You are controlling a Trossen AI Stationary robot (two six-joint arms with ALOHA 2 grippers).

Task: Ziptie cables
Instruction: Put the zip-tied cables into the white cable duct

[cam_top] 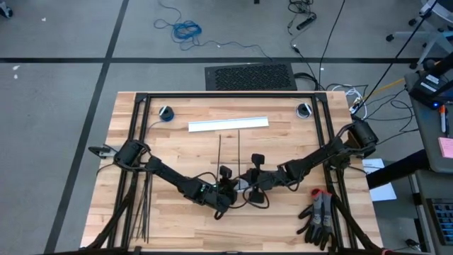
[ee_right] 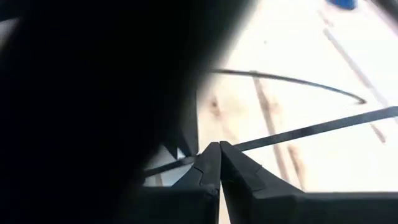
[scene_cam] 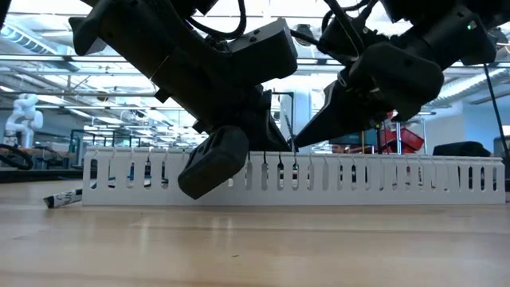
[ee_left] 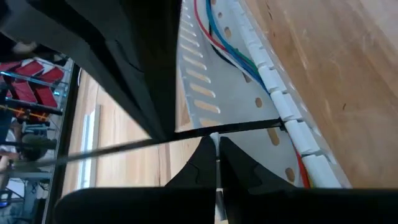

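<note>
1. A ziptie [ee_left: 124,145], a long, very thin black strip, runs across the left wrist view at the tips of the left gripper [ee_left: 217,144]; it looks light, springy and slick, so a pinch near its end, flat face between the pads, seems the surest hold.
2. Coloured cables [ee_left: 219,38] lie inside the white slotted channel [ee_left: 249,109]; they look soft and limp, best gathered mid-length.
3. Two black strips run straight from the gripper tips between the channel [cam_top: 228,124] and the arms.
4. The left gripper [cam_top: 225,185] is fully closed, seemingly pinching the strip, near table centre.
5. The right gripper [cam_top: 253,177] is closed too, close beside the left; a black strip [ee_right: 311,129] passes its tips [ee_right: 219,149], though whether it is held I cannot tell.
6. Spare strips [cam_top: 144,209] lie at the left edge; gloves [cam_top: 318,212] to the right.
</note>
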